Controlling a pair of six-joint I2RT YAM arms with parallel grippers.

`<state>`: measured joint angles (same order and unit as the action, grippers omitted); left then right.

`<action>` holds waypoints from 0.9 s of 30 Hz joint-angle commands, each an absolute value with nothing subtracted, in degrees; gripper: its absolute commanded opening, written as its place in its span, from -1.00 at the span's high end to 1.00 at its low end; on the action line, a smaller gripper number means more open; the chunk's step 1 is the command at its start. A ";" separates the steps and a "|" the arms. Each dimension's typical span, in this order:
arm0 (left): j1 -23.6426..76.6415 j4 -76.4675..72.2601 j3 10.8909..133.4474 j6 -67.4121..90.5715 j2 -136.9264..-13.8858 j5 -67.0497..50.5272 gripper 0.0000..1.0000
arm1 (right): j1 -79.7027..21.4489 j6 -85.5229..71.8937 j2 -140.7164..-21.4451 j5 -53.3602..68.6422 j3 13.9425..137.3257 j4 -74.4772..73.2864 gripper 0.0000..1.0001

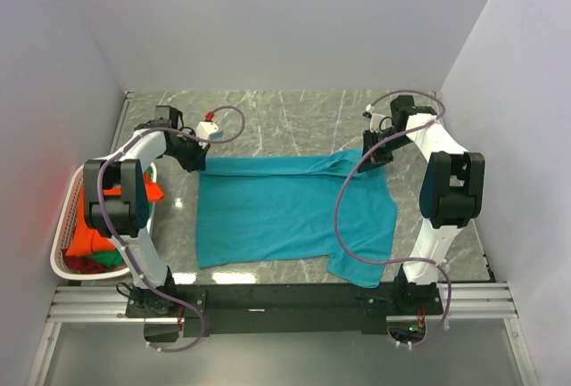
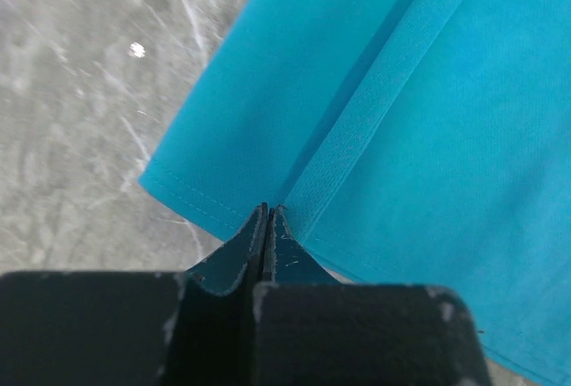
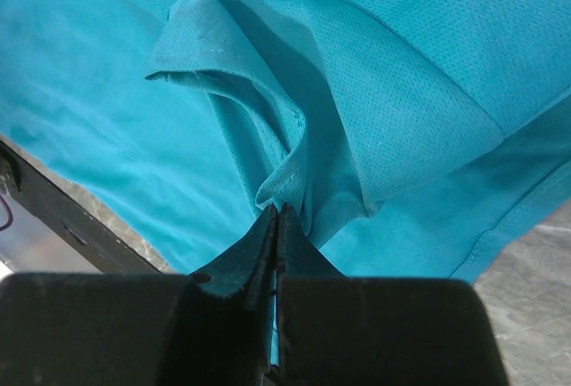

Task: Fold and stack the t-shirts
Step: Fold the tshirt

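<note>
Teal t-shirt (image 1: 285,217) is spread out mid-table (image 1: 268,114). Left claw (image 2: 268,212) is clamped tight on its far-left corner, and right claw (image 3: 277,212) is pinched shut on a bunched fold at the far-right corner.

No text, label, brand, number or sign can be read anywhere; the teal t-shirt (image 1: 294,212) shows plain cloth without print.

Left pincer (image 2: 268,215), right pincer (image 3: 277,214), both closed
</note>
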<state>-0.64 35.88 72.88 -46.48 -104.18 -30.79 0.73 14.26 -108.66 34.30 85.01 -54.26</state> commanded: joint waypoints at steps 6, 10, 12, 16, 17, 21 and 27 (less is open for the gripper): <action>1.41 38.58 71.81 -47.90 -104.33 -29.79 0.99 | 0.53 15.47 -106.79 33.14 83.23 -53.96 1.00; 1.41 38.06 70.14 -48.51 -103.54 -29.18 0.99 | 0.53 16.17 -106.35 33.22 83.05 -54.84 1.00; 1.41 38.23 70.05 -48.34 -103.19 -29.35 0.99 | 0.44 16.08 -105.82 33.75 83.06 -55.20 1.00; 1.41 39.11 70.58 -47.90 -103.36 -30.41 0.99 | 0.35 16.26 -105.99 33.22 82.53 -55.20 1.00; 1.41 39.29 70.66 -47.99 -103.45 -30.41 0.99 | 0.35 16.43 -106.17 33.05 82.36 -55.28 1.00; 1.41 39.90 70.23 -48.43 -103.62 -30.15 0.99 | 0.35 16.70 -105.65 33.05 81.39 -55.46 1.00; 1.41 41.31 69.70 -48.52 -103.10 -31.81 0.99 | 0.26 16.70 -105.12 33.31 80.33 -55.46 1.00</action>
